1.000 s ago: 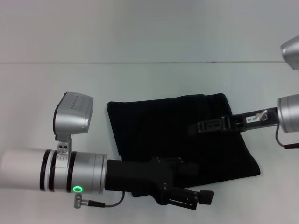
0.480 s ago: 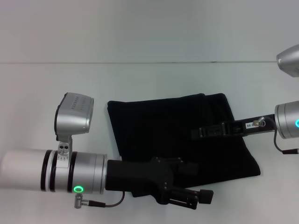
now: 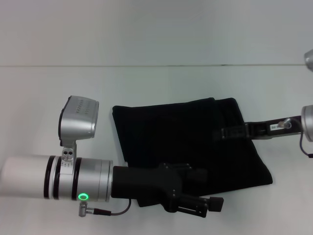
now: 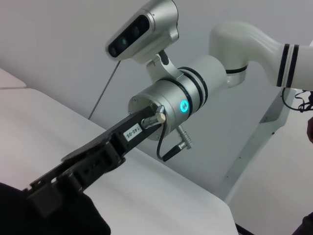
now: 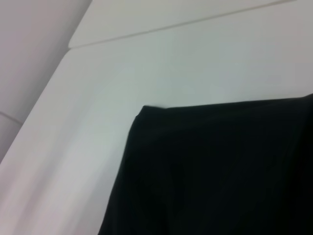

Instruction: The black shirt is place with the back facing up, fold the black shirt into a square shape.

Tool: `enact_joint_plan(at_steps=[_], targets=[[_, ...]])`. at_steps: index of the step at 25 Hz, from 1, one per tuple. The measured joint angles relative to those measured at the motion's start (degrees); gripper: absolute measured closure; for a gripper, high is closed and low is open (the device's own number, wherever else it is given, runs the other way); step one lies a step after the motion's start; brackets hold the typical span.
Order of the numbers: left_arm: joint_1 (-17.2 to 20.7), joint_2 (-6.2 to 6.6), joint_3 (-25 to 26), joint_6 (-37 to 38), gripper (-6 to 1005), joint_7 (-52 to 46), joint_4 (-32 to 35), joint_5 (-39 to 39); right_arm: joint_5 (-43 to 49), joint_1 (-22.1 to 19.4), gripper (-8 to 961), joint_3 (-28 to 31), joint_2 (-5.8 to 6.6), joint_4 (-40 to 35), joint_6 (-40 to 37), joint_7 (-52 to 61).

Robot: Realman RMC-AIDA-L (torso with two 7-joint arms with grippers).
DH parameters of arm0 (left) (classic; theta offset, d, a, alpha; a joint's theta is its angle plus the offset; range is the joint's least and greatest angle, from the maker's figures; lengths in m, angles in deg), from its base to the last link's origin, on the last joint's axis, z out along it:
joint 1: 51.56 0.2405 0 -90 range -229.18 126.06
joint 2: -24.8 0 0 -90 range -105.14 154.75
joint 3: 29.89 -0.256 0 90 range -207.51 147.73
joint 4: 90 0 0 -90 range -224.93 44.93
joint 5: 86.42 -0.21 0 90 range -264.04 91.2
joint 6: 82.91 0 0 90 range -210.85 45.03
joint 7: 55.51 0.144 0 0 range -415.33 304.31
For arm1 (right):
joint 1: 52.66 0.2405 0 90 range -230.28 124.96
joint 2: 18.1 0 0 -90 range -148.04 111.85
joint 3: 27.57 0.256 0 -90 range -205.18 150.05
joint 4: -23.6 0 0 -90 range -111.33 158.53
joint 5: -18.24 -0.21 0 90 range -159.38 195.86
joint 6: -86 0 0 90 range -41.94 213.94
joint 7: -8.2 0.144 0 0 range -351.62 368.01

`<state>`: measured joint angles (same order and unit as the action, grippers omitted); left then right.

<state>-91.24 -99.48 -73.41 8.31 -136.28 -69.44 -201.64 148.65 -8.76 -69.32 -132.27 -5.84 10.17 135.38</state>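
The black shirt (image 3: 171,132) lies folded into a rough square on the white table (image 3: 146,83). One of its corners shows in the right wrist view (image 5: 220,171). My left gripper (image 3: 210,203) hovers at the shirt's near edge, its black body covering part of the cloth. My right gripper (image 3: 224,133) reaches in from the right over the shirt's right part. It also shows in the left wrist view (image 4: 46,198), low above the cloth. Nothing is seen held in either gripper.
The table's far edge (image 3: 156,65) runs across the back, and another white table top lies behind it. The left arm's silver wrist (image 3: 58,183) fills the near left corner. The right arm's silver wrist (image 3: 308,122) sits at the right border.
My right gripper has drawn back to the right across the shirt, and its wrist has slid toward the frame's edge. The left arm and the shirt have hardly moved.
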Motion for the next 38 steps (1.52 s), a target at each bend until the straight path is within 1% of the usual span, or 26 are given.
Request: enact_joint_plan(at_steps=[3,8,14,18,21,27,31,37,38], targets=[[-0.1,0.00,0.0,-0.2,50,0.0,0.0,0.0,0.0,-0.3,145,0.8,0.56,0.0,-0.2,0.0],[-0.1,0.00,0.0,-0.2,50,0.0,0.0,0.0,0.0,-0.4,146,0.8,0.92,0.4,-0.2,0.1],[-0.1,-0.08,0.0,-0.3,50,0.0,0.0,0.1,0.4,-0.2,145,0.4,0.32,0.9,1.1,0.5],[-0.1,-0.05,-0.1,-0.3,50,0.0,0.0,0.1,0.2,0.2,146,0.5,0.14,2.6,2.5,0.5],[-0.1,0.00,-0.1,-0.3,50,0.0,0.0,0.1,0.1,0.5,165,0.5,-0.02,3.9,3.6,0.4],[-0.1,0.09,-0.1,-0.3,49,0.0,0.0,0.0,0.0,0.6,202,0.8,-0.79,4.3,4.1,0.0],[-0.1,0.09,-0.1,-0.3,49,0.0,0.0,0.0,-0.1,0.5,227,1.0,-0.95,4.4,4.1,0.1],[-0.1,0.09,-0.1,-0.3,49,0.0,0.0,0.0,-1.8,-0.5,265,3.3,-0.94,4.4,4.1,-0.5],[-0.1,0.10,-0.1,-0.3,49,0.0,0.0,0.0,-2.5,-0.9,314,3.3,-0.80,4.4,4.0,-0.8]])
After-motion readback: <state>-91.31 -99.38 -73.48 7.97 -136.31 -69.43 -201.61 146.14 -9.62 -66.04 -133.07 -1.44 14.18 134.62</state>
